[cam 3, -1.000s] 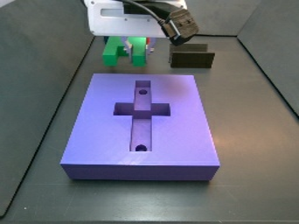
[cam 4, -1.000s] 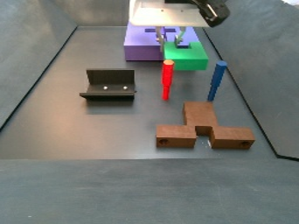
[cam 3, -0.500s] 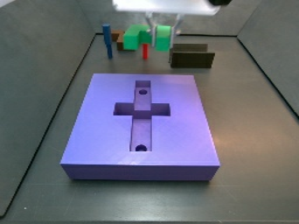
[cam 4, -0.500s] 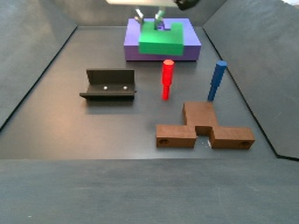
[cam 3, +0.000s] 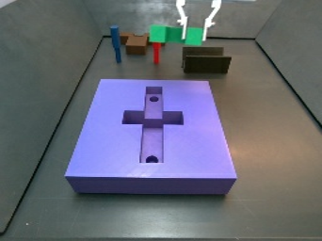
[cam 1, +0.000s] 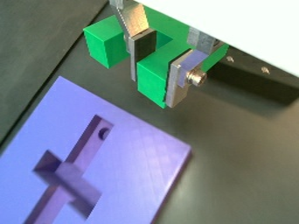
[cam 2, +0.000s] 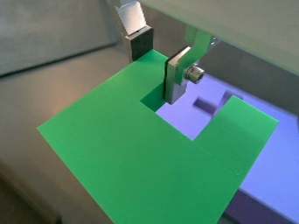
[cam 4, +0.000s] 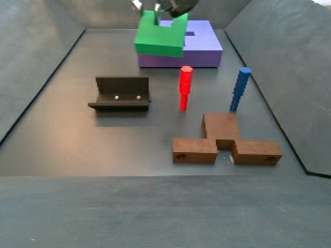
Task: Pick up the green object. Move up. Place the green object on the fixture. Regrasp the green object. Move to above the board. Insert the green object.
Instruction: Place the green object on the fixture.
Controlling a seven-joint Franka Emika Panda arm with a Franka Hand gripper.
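Note:
The green object is a bright green U-shaped block, held in the air near the back of the table. My gripper is shut on one of its prongs, as both wrist views show. It hangs high above the floor in a side view, with the gripper just above it. The fixture stands on the floor below and slightly right of the block; it also shows in a side view and in a wrist view. The purple board with its cross recess lies nearer the front.
A red peg and a blue peg stand upright on the floor. Brown blocks lie beside them. Dark walls close in the table at the back and sides. The board lies in front of the held block.
The gripper has lifted the green object off the floor beside the fixture and carried it upward. Pegs, brown blocks, fixture and board have not moved.

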